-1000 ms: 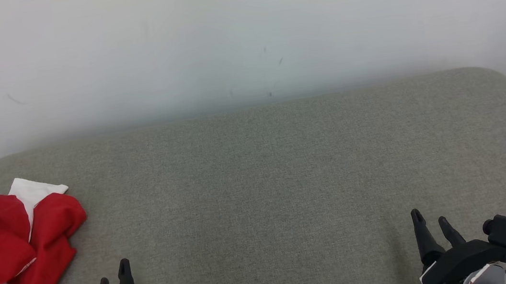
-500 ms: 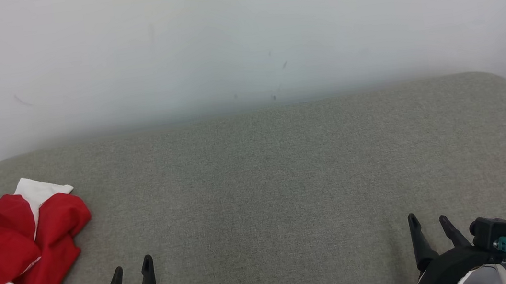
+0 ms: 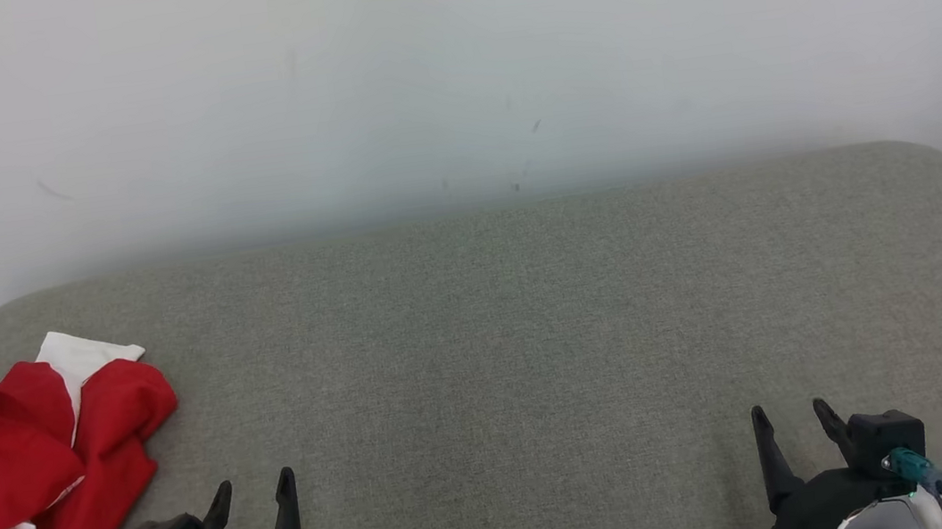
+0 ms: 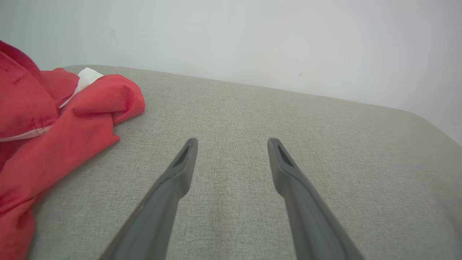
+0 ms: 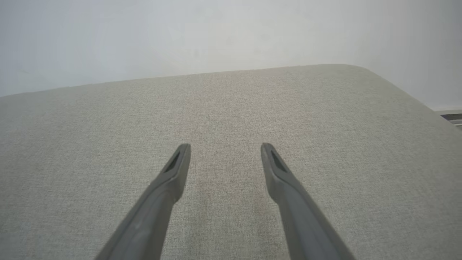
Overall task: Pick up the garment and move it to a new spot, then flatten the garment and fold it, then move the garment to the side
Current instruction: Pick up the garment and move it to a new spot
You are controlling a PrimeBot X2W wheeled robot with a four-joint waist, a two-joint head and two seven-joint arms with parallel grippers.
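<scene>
While the garment lies crumpled at the far left end of the grey cushion, both grippers are held low near the front edge of that cushion with nothing between their fingers. The garment is seen as a heap of red cloth with white parts: a white flap pokes out at its far side, and a white band with thin red stripes is shown near its front. Part of the heap is cut off by the left edge of the head view. The left gripper is found at the lower left of the head view, just to the right of the garment and apart from it; its two dark fingers are spread wide and are pointed toward the wall. In the left wrist view these fingers are seen parted over bare grey fabric, with the red cloth lying off to their left, untouched by the nearer finger. The right gripper is placed at the lower right of the head view, well apart from the garment, and its fingers are likewise spread wide; in the right wrist view woven grey fabric is seen between and beyond them, up to the rounded far corner of the cushion. Whether either gripper rests on the cushion cannot be told. The wall behind is plain and pale, marked by a few small dark specks.
</scene>
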